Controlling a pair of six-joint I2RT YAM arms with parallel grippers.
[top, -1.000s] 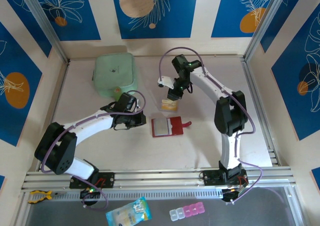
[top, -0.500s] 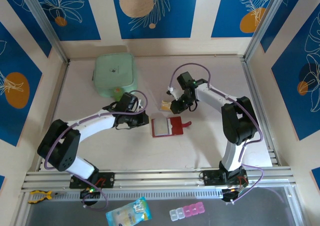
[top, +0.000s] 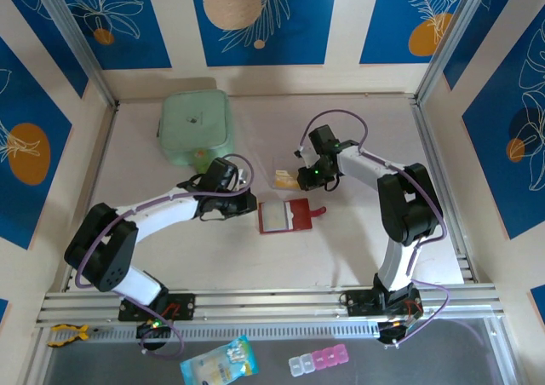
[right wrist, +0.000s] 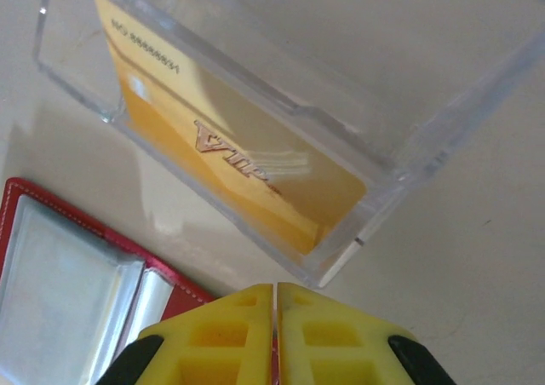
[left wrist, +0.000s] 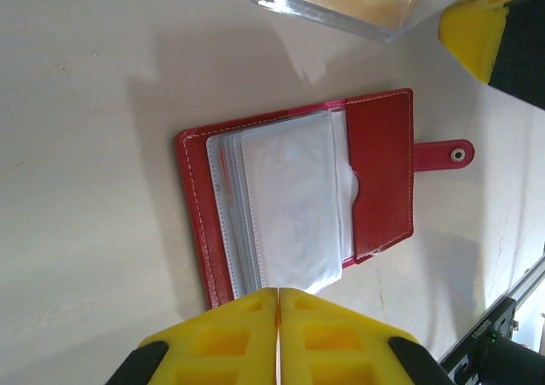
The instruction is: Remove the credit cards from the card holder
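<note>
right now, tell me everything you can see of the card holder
The card holder lies open and flat near the middle of the table. It is dark red and leather-like, with pale stitching. A snap tab sticks out one side, and a stack of clear greyish sleeves fills the inside. Only the table visibly touches it.

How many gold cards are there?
1 clearly: a gold card in the clear box near the red wallet. Others may be stacked under it or hidden in the wallet's sleeves.
</note>
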